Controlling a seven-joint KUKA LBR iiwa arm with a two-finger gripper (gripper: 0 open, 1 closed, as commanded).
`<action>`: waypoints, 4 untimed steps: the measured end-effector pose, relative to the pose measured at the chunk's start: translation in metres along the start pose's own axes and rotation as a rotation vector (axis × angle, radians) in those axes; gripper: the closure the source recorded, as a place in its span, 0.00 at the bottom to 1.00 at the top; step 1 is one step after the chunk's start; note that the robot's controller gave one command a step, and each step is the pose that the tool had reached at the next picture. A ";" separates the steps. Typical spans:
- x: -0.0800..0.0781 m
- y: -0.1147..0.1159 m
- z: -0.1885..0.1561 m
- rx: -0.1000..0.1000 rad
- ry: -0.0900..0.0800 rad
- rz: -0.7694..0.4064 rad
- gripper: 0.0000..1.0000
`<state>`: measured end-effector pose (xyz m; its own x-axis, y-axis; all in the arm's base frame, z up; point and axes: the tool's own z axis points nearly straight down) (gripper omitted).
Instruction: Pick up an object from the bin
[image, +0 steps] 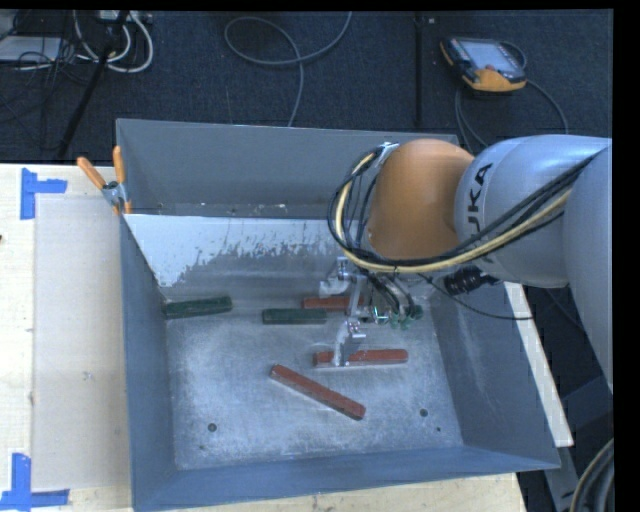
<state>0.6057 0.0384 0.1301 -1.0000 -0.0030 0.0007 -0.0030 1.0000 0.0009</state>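
Front of bin (250, 468): diagonal red-brown stick (317, 391), flat on the floor. Just behind: middle red-brown stick (378, 355), with the gripper (345, 352) low at its left end; wide or narrow, cannot tell. Farther back: far red-brown stick (322, 302), right green stick (293, 316), left green stick (197, 308). Count: three red-brown, two green. Likely light, stiff and thin; best pinched across the narrow width, mid-length.

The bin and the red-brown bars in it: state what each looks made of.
Bin: grey sheet metal, dull finish, scratched pale on floor and back wall. Red-brown bars: perhaps painted wood or plastic; even colour, straight edges, no gleam.
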 end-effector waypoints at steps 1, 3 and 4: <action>0.006 -0.034 0.053 0.001 -0.012 -0.066 1.00; 0.013 -0.043 -0.076 0.000 -0.002 -0.038 1.00; 0.013 -0.043 -0.075 0.000 -0.002 -0.038 1.00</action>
